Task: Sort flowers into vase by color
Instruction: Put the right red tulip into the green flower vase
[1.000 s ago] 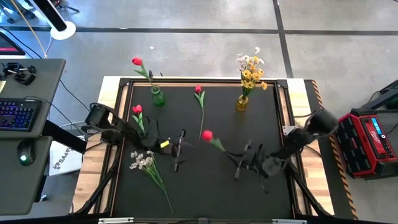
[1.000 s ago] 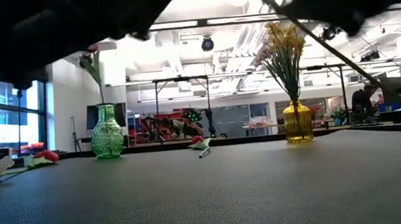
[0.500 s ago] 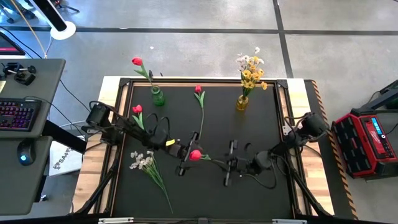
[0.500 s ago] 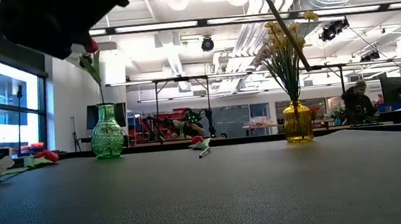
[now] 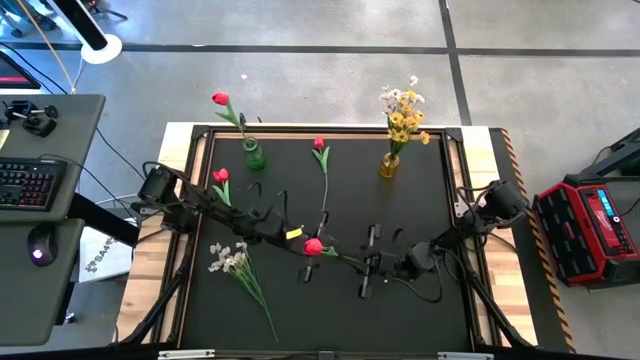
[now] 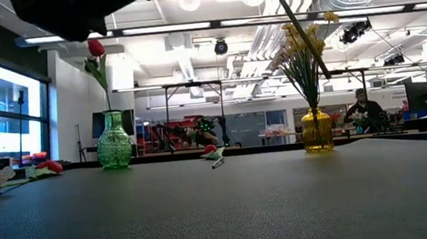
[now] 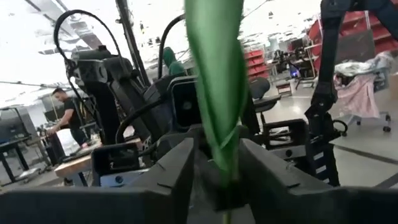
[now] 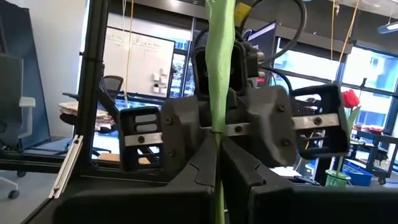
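Observation:
A red tulip (image 5: pixel 313 246) on a thin green stem hangs in the air over the middle of the table. My right gripper (image 5: pixel 368 262) is shut on its stem. My left gripper (image 5: pixel 311 248) is open and faces the right one. Its fingers stand on either side of the tulip's green leaf (image 7: pixel 216 93), and I cannot tell whether they touch it. A green vase (image 5: pixel 254 155) with one red tulip (image 5: pixel 220 99) and a yellow vase (image 5: pixel 389 165) with yellow and white sprays (image 5: pixel 403 115) stand near the far edge. My right gripper pinches the tulip's green stem (image 8: pixel 216 124) between its two fingers, some way below the red head. The fingers come level from the table's right side and lie across the stem. The tulip is lifted clear of the table, and its stem (image 6: pixel 296 19) slants through the air.
Another red tulip (image 5: pixel 319 143) lies on the mat between the vases. A third tulip (image 5: pixel 221 175) lies by the left edge, and a white spray (image 5: pixel 228 258) lies at the near left. A person (image 6: pixel 362 112) sits in the room beyond the table. A red case (image 5: pixel 590 225) stands to the right.
My right gripper has carried the tulip toward the table's left and a little toward the near edge. The red head has gone with it. My left gripper has moved toward the right and now has the tulip between its open fingers.

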